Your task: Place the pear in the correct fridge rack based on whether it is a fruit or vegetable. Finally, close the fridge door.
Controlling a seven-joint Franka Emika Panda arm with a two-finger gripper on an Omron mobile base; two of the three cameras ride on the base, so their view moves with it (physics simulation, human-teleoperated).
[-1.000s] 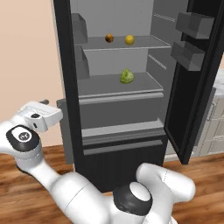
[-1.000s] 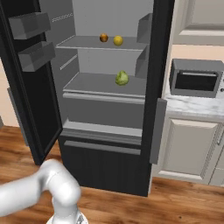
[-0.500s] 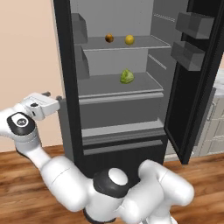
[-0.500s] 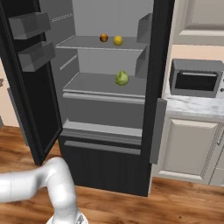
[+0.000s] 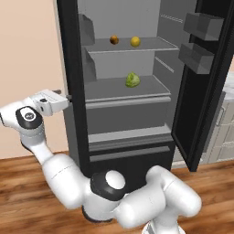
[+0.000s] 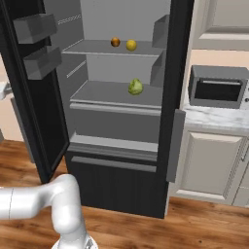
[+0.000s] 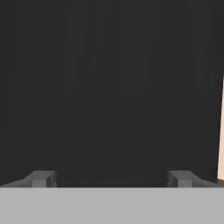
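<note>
a: nearest, what's the gripper [image 7: 111,179] doing?

b: in the hand view its fingertips [image 7: 40,178] stand wide apart, released, holding nothing, facing a black panel. the left base view puts the hand by the outer face of the fridge's left door [image 5: 73,82].

a: and farther in?

b: a leafy green lump [image 5: 132,80] sits on the middle shelf. the pear [image 5: 135,41] lies on the upper fridge rack [image 5: 151,45], just beside an orange-brown fruit [image 5: 114,40]. the right base view adds a microwave [image 6: 217,86] on the counter [image 6: 214,118].
</note>
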